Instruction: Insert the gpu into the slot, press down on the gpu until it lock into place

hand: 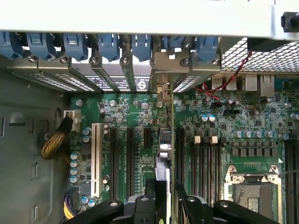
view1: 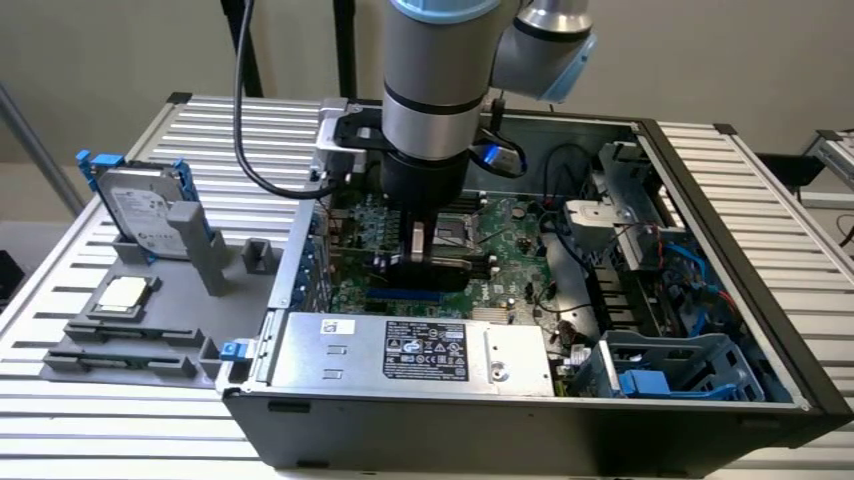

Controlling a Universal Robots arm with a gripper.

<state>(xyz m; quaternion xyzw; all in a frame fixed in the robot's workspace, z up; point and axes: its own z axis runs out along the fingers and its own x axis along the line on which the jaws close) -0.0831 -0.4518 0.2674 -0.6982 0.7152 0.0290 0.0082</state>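
A slatted metal table [view1: 107, 400] carries an open computer case [view1: 534, 430] lying on its side, and the grey arm [view1: 434, 90] drops into it from 12 o'clock in the exterior view. Along the case's 6 o'clock edge sits a grey labelled power-supply box [view1: 334, 350], and the green motherboard [view1: 514, 240] fills the floor behind it. Outside the case, at its 9 o'clock, a hard drive [view1: 140, 212] stands upright in a grey holder. The gripper [view1: 424, 250] hangs low over the board near the case's 9 o'clock wall, its fingers [hand: 153, 193] clamped on the gpu [view1: 434, 268], one on each flat face. The card stands on edge, just above the blue slot [view1: 400, 297] at its 6 o'clock in the exterior view. In the wrist view the gpu [hand: 161, 170] shows edge-on as a thin strip running out from between the fingers, parallel to the long black slots on either side. Whether its lower edge is already seated cannot be told.
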